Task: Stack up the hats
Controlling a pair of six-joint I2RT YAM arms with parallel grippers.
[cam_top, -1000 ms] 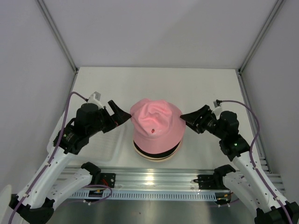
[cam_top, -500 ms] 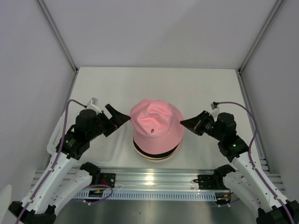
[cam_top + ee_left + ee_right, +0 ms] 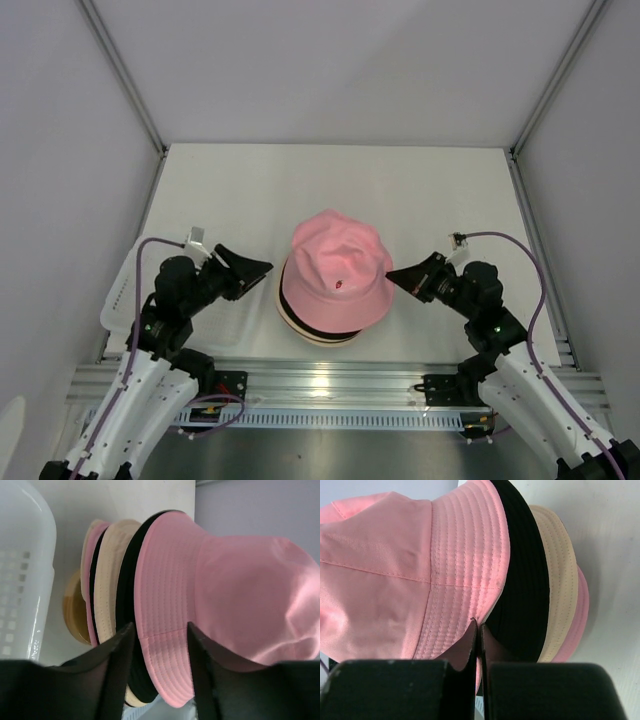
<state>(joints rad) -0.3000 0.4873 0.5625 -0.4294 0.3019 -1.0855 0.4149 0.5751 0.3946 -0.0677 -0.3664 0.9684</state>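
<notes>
Seen from above, the top pink bucket hat (image 3: 337, 275) sits between the two grippers, with only thin black and cream edges peeking out under its near brim. The left wrist view shows the full stack. Just ahead of the left gripper (image 3: 159, 630), whose fingers are spread with nothing between them, lie the pink brim, a black hat (image 3: 129, 570), a cream hat (image 3: 111, 570), a lower pink hat (image 3: 90, 605) and the wooden stand (image 3: 74, 612) beneath. A white basket (image 3: 20, 560) lies off to the side. The right gripper (image 3: 478, 625) is pressed closed, its tips at the pink brim's edge; I cannot tell whether they nip the fabric.
</notes>
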